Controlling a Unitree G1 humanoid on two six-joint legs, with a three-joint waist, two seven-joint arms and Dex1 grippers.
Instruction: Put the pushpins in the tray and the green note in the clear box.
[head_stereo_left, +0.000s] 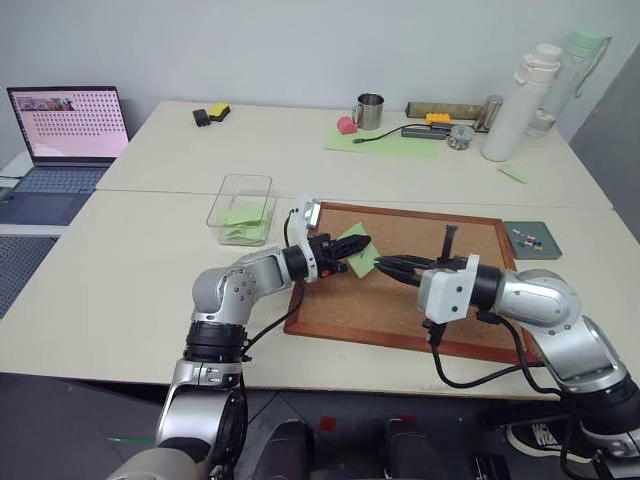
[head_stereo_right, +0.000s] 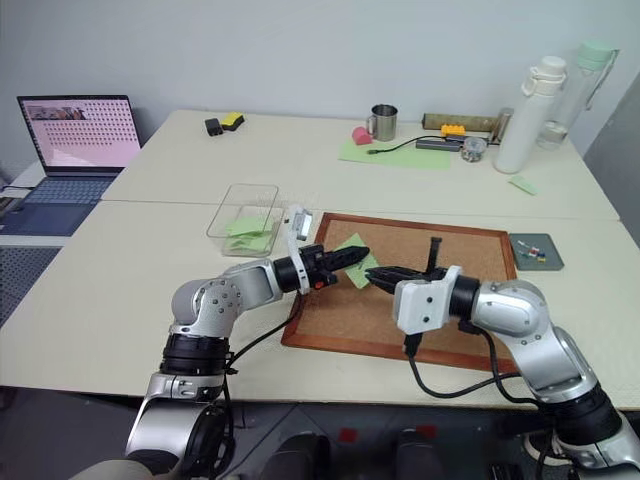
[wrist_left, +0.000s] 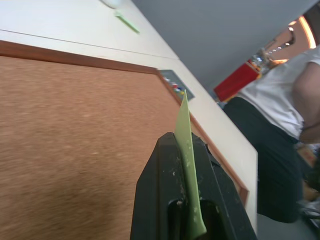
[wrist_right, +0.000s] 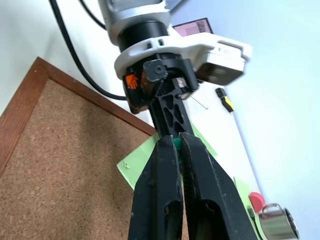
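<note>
While the left gripper (head_stereo_left: 352, 245) is clenched on the green note's (head_stereo_left: 360, 256) edge, the right gripper (wrist_right: 175, 145) pinches a green pushpin (wrist_right: 176, 144) at that note, evidently steadying it above the corkboard's (head_stereo_left: 400, 300) left half; clear box (head_stereo_left: 243, 208) just beyond.

One cork board (head_stereo_left: 400, 280). One clear box (head_stereo_left: 243, 208). One grey tray (head_stereo_left: 531, 240). One laptop (head_stereo_left: 62, 140). One metal mug (head_stereo_left: 369, 111). Two bottles (head_stereo_left: 520, 102) far right. Two grippers: left gripper (head_stereo_left: 355, 246), right gripper (head_stereo_left: 385, 266).

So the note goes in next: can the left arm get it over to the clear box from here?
Probably yes. The left gripper is shut on the green note, and the clear box stands open-topped just to its left, nothing between.
</note>
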